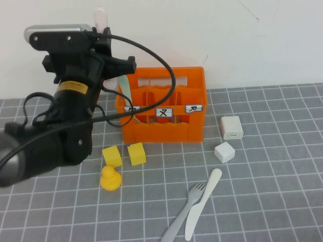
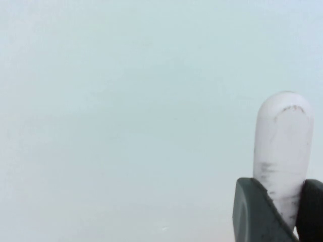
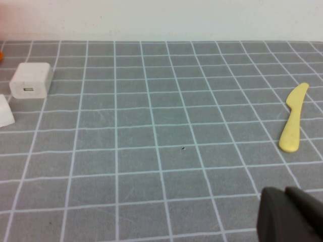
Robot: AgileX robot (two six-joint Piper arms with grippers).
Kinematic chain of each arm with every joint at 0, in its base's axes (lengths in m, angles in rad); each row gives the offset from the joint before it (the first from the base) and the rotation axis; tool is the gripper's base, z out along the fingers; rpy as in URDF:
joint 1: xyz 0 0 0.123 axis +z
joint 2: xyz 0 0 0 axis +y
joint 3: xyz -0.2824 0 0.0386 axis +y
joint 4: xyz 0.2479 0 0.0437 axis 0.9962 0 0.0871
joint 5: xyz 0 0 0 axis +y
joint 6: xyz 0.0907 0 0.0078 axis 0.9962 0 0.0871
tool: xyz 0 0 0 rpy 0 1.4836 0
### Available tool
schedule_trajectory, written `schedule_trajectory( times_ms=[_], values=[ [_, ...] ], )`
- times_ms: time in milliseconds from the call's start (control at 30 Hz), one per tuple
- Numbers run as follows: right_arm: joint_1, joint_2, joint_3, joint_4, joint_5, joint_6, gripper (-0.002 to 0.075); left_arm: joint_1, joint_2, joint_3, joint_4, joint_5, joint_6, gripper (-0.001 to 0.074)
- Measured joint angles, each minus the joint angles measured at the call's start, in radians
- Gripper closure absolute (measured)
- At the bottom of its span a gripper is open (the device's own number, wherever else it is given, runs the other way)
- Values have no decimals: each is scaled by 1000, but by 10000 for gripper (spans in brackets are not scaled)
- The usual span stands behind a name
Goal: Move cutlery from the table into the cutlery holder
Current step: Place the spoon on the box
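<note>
My left gripper (image 1: 104, 31) is raised to the left of and above the orange cutlery holder (image 1: 164, 132). It is shut on the pink spoon (image 1: 101, 17), whose pale rounded end sticks up past the fingers (image 2: 260, 212) in the left wrist view (image 2: 282, 146). A pale green spoon (image 1: 124, 88) stands in the holder's left compartment. The grey fork (image 1: 184, 214) and the cream-white knife (image 1: 202, 204) lie side by side on the tiled table (image 1: 262, 201) in front. My right gripper (image 3: 293, 214) is shut and empty, low over the tiles, outside the high view.
Two yellow cubes (image 1: 112, 156) (image 1: 137, 154) and a yellow duck (image 1: 110, 178) sit in front of the holder's left end. A white charger (image 1: 231, 127) and a white cube (image 1: 224, 152) lie to its right. A yellow knife-shaped piece (image 3: 292, 121) lies on tiles near my right gripper.
</note>
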Motion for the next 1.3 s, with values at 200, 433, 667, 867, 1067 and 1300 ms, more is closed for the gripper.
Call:
schedule_trajectory(
  times_ms=[200, 433, 667, 867, 1067, 1300],
  values=[
    [0, 0, 0, 0, 0, 0, 729, 18, 107, -95, 26, 0, -22, 586],
    [0, 0, 0, 0, 0, 0, 729, 20, 229, -165, 111, -2, -70, 587],
    [0, 0, 0, 0, 0, 0, 729, 34, 328, -197, 168, -14, -71, 587],
    [0, 0, 0, 0, 0, 0, 729, 36, 325, -197, 192, -4, -74, 562],
    [0, 0, 0, 0, 0, 0, 729, 36, 178, -197, 124, 188, -72, 470],
    [0, 0, 0, 0, 0, 0, 729, 38, 22, -197, 57, 437, 25, 467]
  ],
)
